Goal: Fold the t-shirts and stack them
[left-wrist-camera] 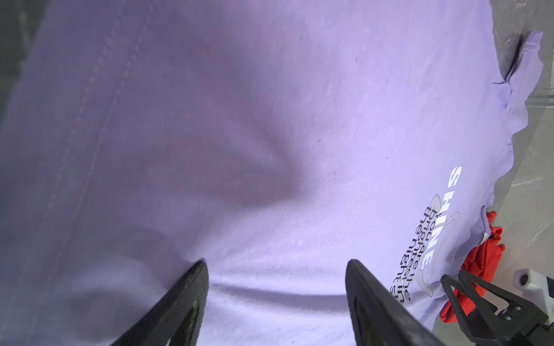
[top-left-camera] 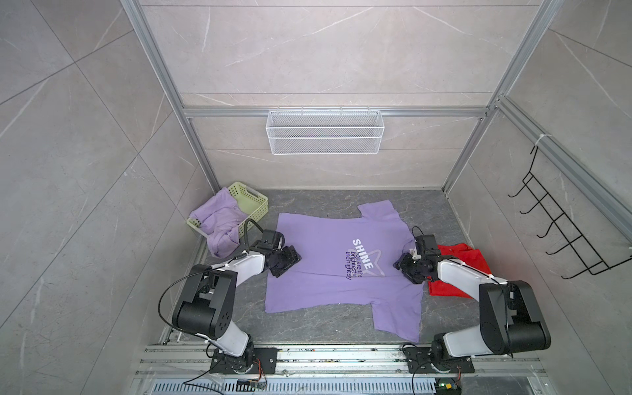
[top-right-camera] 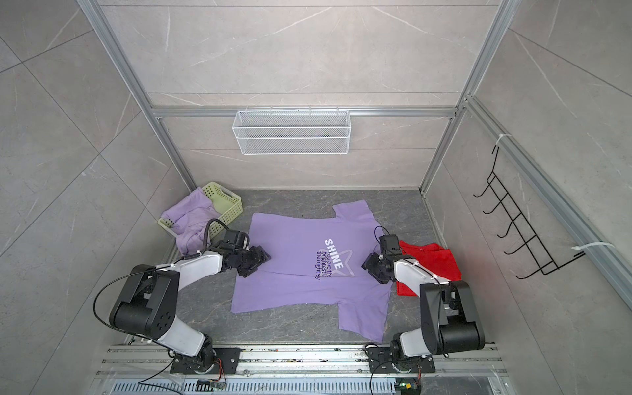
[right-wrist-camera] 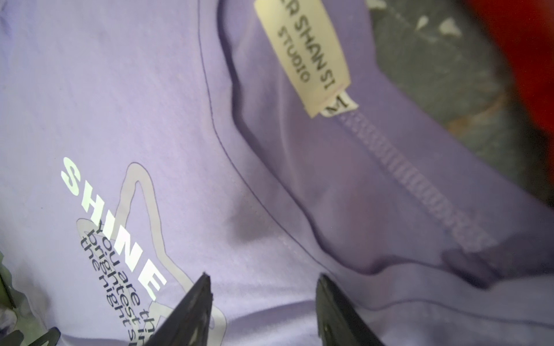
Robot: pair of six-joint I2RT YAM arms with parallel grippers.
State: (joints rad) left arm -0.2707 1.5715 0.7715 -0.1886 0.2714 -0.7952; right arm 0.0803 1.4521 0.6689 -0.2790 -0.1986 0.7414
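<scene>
Lilac cotton short-sleeved t-shirt [top-left-camera: 328,263] with white "SHINE" print lies flat, face up, mid-table on grey marbled tabletop [top-left-camera: 325,325]. Collar toward 3 o'clock, hem toward 9. More crumpled lilac tees [top-left-camera: 222,225] hang out of pale green perforated plastic basket [top-left-camera: 254,200] at 10 o'clock. Red cloth [top-left-camera: 455,270] at 3 o'clock, just beside the collar. Left gripper [top-left-camera: 286,261] over the hem end, fingers apart, holding nothing. Right gripper [top-left-camera: 407,270] at the collar, fingers apart, nothing pinched. White wire-mesh bin [top-left-camera: 325,136] hangs on back rail at 12, black wire hook rack [top-left-camera: 561,236] at 2. Grey tiled walls [top-left-camera: 68,136], aluminium frame [top-left-camera: 222,112].
</scene>
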